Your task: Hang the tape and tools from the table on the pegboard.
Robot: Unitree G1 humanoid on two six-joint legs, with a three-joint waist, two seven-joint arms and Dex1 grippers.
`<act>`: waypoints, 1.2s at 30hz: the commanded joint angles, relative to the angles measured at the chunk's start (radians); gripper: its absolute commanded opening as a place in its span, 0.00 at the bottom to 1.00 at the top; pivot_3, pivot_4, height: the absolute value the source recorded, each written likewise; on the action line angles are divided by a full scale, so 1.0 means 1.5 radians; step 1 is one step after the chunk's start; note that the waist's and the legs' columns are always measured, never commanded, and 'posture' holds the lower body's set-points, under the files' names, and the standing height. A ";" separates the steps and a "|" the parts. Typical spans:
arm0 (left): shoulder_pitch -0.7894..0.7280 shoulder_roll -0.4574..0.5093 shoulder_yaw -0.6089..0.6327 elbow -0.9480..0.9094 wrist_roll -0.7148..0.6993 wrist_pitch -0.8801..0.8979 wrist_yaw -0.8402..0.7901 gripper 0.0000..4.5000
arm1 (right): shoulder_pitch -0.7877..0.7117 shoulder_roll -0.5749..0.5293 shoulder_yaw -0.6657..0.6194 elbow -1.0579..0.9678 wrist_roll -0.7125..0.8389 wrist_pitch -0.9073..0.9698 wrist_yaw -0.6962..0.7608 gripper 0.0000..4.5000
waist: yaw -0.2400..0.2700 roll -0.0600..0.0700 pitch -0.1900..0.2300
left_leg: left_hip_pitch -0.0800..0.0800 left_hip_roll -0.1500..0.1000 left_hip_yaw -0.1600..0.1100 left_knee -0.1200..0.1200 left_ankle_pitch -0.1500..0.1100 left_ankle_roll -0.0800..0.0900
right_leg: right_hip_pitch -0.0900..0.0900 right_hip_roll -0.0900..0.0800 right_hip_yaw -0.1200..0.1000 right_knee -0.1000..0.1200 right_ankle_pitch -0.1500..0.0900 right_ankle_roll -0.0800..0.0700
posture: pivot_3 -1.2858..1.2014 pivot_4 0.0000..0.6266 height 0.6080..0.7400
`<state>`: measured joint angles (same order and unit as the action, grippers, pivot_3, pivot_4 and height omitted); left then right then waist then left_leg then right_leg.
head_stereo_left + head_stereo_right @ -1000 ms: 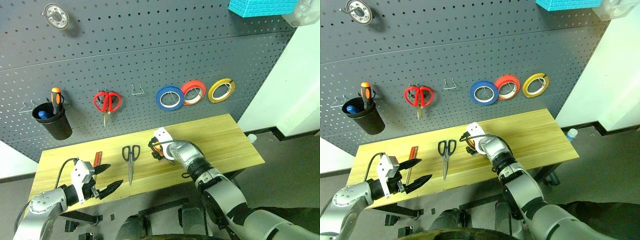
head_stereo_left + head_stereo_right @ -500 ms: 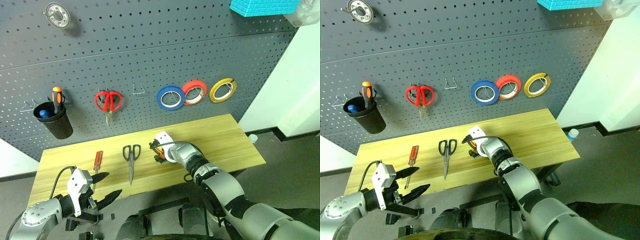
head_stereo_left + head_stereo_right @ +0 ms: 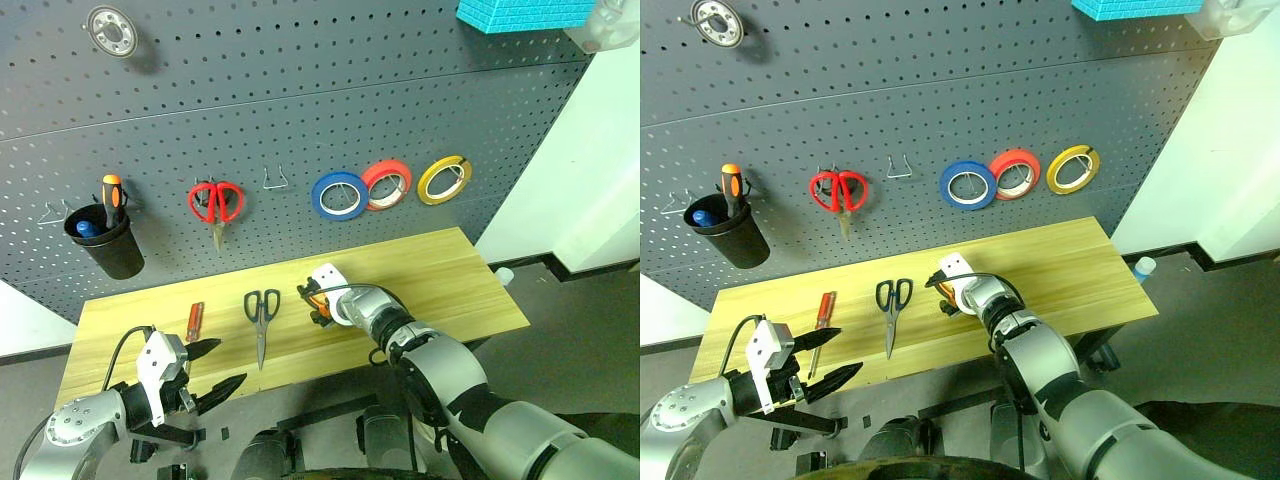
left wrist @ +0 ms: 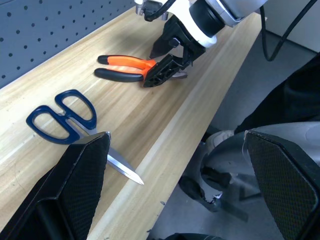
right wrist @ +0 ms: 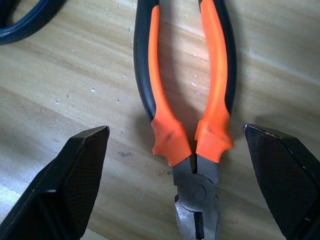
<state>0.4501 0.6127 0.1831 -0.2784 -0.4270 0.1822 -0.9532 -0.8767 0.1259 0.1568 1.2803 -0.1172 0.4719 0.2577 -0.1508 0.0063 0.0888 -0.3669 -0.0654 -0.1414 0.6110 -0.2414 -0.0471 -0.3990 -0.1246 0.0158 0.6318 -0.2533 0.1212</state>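
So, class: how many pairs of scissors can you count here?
2: red scissors hanging on the pegboard; dark scissors lying on the table.

Beyond the wide-spread right gripper [image 5: 177, 145], the orange-and-black-handled pliers [image 5: 185, 95] run off the picture's edge at the handle ends and at the grey nose. Under the left gripper [image 4: 172, 165], one black finger [image 4: 75, 185] covers part of the blades of the dark-blue-handled scissors [image 4: 62, 117].
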 commanded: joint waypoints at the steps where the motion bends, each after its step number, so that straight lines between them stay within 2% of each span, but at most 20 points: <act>1: -0.002 0.008 0.014 -0.017 -0.009 -0.004 -0.002 1.00 | -0.019 0.012 -0.003 0.000 -0.008 -0.015 -0.009 1.00 | 0.000 0.000 0.000 | 0.000 0.001 0.000 0.000 0.000 0.000 | 0.000 0.001 0.000 0.000 0.000 0.000 | 0.49 0.08 0.99; 8: 0.041 0.009 0.026 -0.053 -0.014 -0.005 -0.002 1.00 | -0.011 0.013 -0.003 -0.004 -0.017 -0.019 -0.018 1.00 | -0.001 0.001 0.002 | 0.000 0.006 0.000 0.000 0.000 0.000 | -0.001 0.006 0.000 0.000 0.001 -0.002 | 0.49 0.11 0.99; 18: 0.111 -0.002 0.034 -0.119 -0.025 0.006 0.010 1.00 | 0.007 0.015 0.003 -0.011 -0.028 -0.023 -0.015 1.00 | 0.002 0.002 0.016 | -0.002 0.006 0.001 0.000 0.000 0.000 | -0.003 0.006 0.000 0.000 0.001 -0.004 | 0.49 0.17 0.99; 36: 0.116 -0.004 0.031 -0.126 -0.025 0.012 0.023 1.00 | -0.008 0.016 -0.017 0.000 -0.019 -0.037 -0.038 1.00 | 0.012 0.001 0.022 | -0.003 0.006 0.001 0.000 0.000 0.000 | -0.004 0.006 0.000 0.000 0.002 -0.005 | 0.50 0.16 0.99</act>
<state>0.6206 0.6071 0.2149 -0.4441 -0.4498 0.2091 -0.9190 -0.8682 0.1322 0.1404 1.2882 -0.1524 0.4288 0.2015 -0.1334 0.0083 0.1220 -0.3715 -0.0561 -0.1396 0.6110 -0.2415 -0.0470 -0.4059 -0.1157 0.0156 0.6314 -0.2509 0.1135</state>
